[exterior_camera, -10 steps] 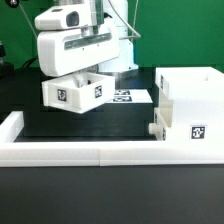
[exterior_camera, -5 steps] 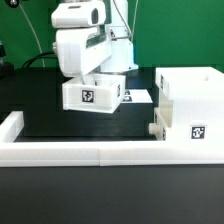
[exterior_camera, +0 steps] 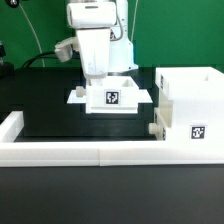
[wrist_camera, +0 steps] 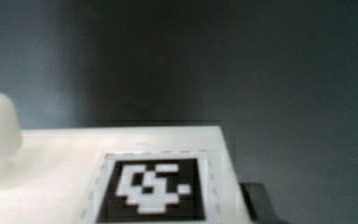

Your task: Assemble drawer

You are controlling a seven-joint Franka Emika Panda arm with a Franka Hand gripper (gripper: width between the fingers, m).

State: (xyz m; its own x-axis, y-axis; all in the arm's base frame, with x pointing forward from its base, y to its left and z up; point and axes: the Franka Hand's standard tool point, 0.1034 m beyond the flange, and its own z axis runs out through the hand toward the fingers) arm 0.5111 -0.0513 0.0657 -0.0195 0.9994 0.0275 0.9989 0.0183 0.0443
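In the exterior view my gripper (exterior_camera: 108, 78) is shut on a small white open-topped tray (exterior_camera: 112, 99) with a square tag on its near face. I hold it just above the black table, with the fingers reaching down into it. The tall white box shell (exterior_camera: 190, 105) stands at the exterior view's right, tag on its front. A second small white part (exterior_camera: 157, 130) sits against the shell's lower left side. In the wrist view the tray's tagged white face (wrist_camera: 155, 188) fills the lower part, with one white rounded shape (wrist_camera: 256, 202) beside it.
The marker board (exterior_camera: 79, 97) lies flat behind the held tray. A low white border wall (exterior_camera: 60, 152) runs along the front and up the exterior view's left side. Cables and dark equipment stand behind the arm.
My gripper has carried the tray toward the exterior view's right, closer to the box shell, and the tray has turned from angled to square-on, tag facing the camera.
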